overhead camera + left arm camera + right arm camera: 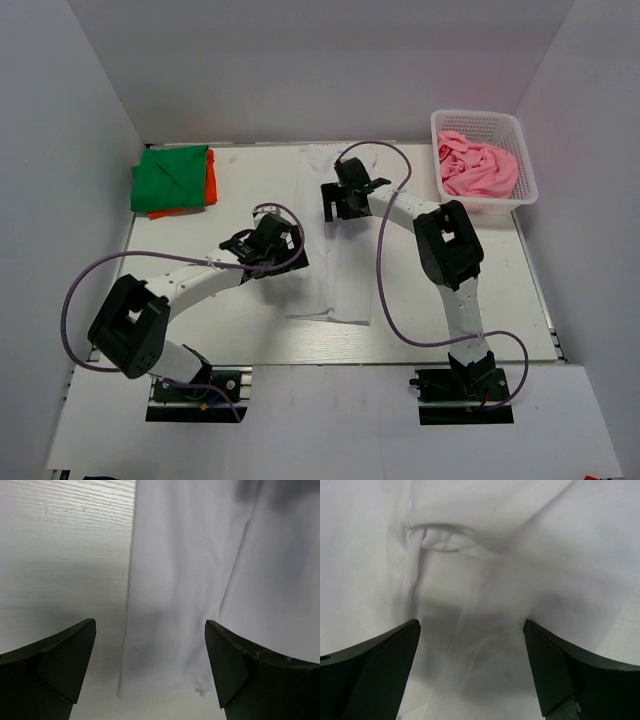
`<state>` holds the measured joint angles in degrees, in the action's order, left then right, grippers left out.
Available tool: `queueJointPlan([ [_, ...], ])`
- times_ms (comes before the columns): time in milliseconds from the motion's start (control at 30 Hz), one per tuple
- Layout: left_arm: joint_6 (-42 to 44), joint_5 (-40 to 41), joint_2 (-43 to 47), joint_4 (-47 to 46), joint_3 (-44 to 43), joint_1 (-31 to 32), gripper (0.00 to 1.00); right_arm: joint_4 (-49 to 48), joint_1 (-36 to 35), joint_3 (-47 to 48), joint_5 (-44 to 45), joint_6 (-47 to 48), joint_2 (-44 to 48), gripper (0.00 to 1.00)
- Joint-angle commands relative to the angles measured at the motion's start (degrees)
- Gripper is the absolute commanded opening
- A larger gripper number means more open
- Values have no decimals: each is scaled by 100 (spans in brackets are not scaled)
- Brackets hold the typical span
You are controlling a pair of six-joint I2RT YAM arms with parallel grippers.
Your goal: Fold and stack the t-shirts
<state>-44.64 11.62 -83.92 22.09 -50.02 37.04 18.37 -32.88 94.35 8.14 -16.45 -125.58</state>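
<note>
A white t-shirt lies on the table as a long folded strip in the middle. My left gripper is open and empty, low over the shirt's left edge. In the left wrist view the jaws straddle that edge and a corner of the white cloth. My right gripper is open and empty over the far part of the shirt. Its wrist view shows the jaws above wrinkled white cloth. A folded green t-shirt lies on an orange t-shirt at the far left. A pink t-shirt lies crumpled in the basket.
The white lattice basket stands at the far right corner. Grey walls close the table on the left, back and right. Purple cables loop from both arms above the table.
</note>
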Motion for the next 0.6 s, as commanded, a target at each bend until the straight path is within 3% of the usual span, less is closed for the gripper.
queueJointPlan([
  [0,289,-476,797,-327,368,75,100,265,45,-28,-434,308,128,90],
  [100,289,-678,1202,-468,756,128,100,-209,19,-643,-1179,537,718,90],
  [267,96,-906,1124,-275,1055,189,100,-894,1,-1900,-1928,398,2124,90],
  [567,43,-1777,851,-275,1653,251,98,-1011,-25,-5034,-2308,-666,4389,90],
])
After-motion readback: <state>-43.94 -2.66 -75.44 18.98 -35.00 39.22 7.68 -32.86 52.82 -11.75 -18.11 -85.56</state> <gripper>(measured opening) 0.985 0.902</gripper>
